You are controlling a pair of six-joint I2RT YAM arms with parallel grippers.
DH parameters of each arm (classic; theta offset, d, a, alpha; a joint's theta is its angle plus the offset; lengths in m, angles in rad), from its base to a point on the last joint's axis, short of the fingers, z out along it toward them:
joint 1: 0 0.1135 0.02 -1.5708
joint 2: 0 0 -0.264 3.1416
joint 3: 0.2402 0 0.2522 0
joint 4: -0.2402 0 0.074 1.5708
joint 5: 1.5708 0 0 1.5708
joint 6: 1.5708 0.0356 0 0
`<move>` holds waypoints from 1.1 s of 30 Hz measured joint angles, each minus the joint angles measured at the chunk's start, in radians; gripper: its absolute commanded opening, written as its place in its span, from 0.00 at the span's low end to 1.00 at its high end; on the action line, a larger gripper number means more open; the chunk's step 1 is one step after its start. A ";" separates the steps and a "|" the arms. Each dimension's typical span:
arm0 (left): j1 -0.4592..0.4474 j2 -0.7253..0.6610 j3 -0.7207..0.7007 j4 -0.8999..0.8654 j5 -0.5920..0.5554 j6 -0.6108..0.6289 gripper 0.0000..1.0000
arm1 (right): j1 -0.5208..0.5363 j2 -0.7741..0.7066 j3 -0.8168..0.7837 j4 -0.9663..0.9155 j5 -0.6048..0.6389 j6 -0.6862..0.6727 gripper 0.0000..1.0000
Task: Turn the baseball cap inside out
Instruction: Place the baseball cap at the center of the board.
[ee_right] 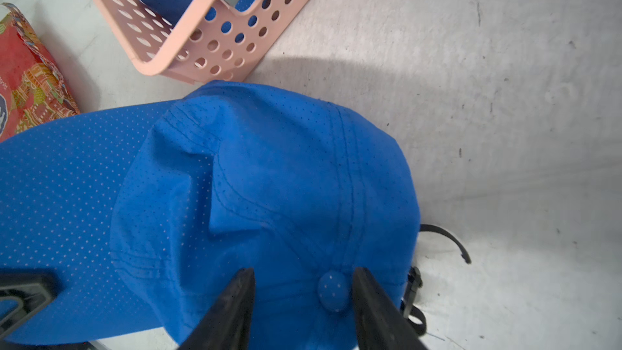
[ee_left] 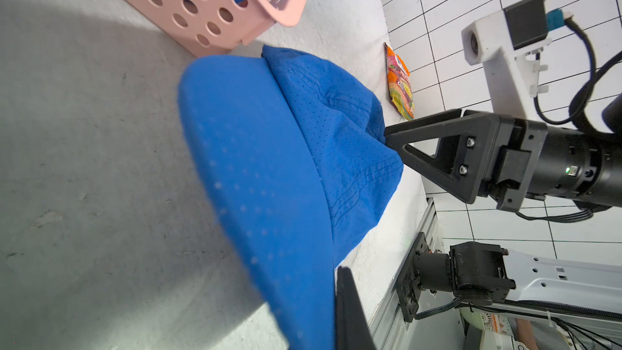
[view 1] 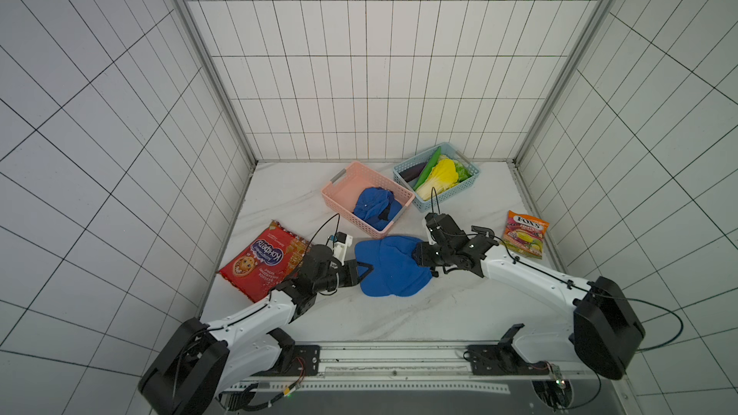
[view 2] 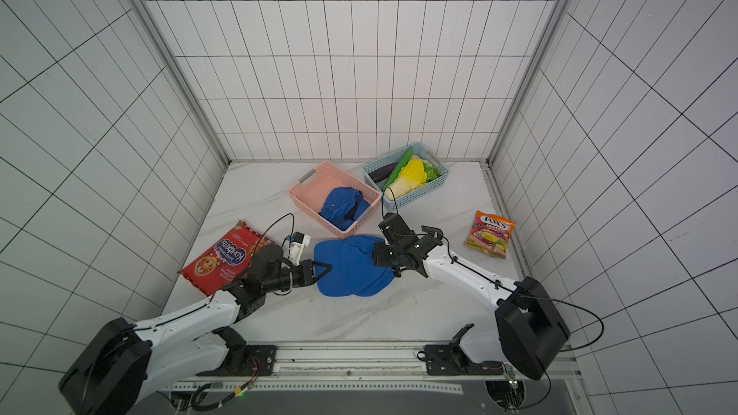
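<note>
Blue cap (view 1: 393,273), left hand (view 1: 372,269) pinching brim (view 1: 368,253), right hand (ee_right: 303,272) parted (astride crown button (ee_right: 332,291))

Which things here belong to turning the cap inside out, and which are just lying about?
In the job: baseball cap; left claw, shut on its brim; right claw, open over the crown button.
Lying about: pink basket with another blue cap; blue basket of vegetables; red cookie bag; Fox's candy bag.

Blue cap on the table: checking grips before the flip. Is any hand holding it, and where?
The left hand pinches the blue cap by its brim; the right hand straddles the crown button, jaws apart, not gripping.
</note>
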 measured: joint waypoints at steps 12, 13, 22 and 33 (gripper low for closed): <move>0.006 0.032 0.000 0.018 -0.001 -0.005 0.00 | -0.011 -0.024 -0.061 0.031 0.004 0.019 0.54; 0.007 0.036 0.000 0.021 -0.001 -0.005 0.00 | -0.016 -0.043 -0.076 0.031 0.006 0.021 0.55; 0.013 0.069 0.000 0.045 0.001 -0.012 0.00 | -0.114 -0.156 -0.150 0.031 0.013 0.032 0.53; 0.013 0.092 0.000 0.068 0.012 -0.014 0.00 | -0.113 -0.062 -0.151 0.092 -0.086 0.012 0.46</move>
